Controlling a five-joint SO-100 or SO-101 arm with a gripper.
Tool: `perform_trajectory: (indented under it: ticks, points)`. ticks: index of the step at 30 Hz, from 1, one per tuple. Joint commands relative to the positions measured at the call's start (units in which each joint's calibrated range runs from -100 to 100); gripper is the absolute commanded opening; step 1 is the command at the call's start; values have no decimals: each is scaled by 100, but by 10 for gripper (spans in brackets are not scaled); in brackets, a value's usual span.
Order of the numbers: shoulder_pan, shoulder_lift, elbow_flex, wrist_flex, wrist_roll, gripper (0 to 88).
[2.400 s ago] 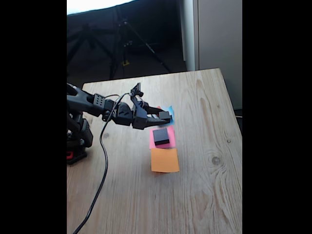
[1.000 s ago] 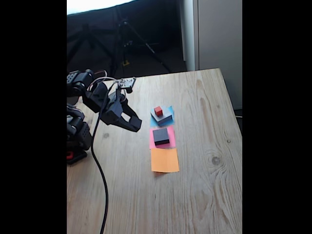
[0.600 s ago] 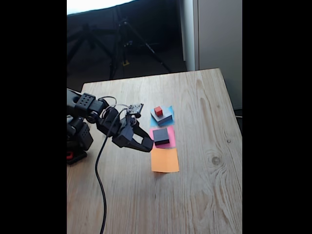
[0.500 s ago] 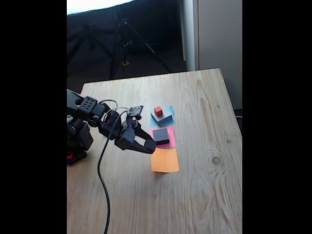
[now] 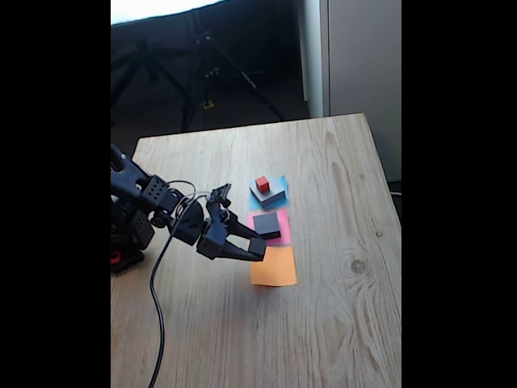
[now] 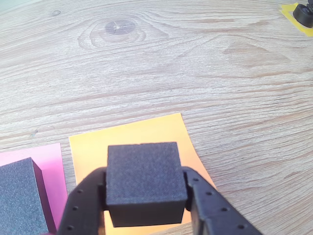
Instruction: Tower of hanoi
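A small black cube (image 6: 144, 183) sits clamped between the two fingers of the gripper (image 6: 146, 196) in the wrist view, one dark finger pressed to each side of it. Behind the cube lies the orange paper square (image 6: 142, 134), and at the left edge a medium black block (image 6: 19, 196) rests on the pink paper square (image 6: 49, 161).

In the fixed view, the arm reaches in from the left over the wooden table (image 5: 339, 323), its gripper (image 5: 252, 246) low at the orange square's (image 5: 275, 268) far-left corner. Just beyond, the medium black block (image 5: 266, 224) lies on pink paper. Farther off, a tiny red cube (image 5: 262, 184) tops the large flat grey block (image 5: 271, 195) on the blue paper square (image 5: 279, 182).
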Motion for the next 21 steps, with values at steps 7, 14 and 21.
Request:
perform_trajectory:
  ticks: [7,14,21]
  points:
    - [-102,911,8,-1387,87,32]
    - [-110,2168,-102,-3022,87,32]
    - [-43,3304,-456,-4188,87,32]
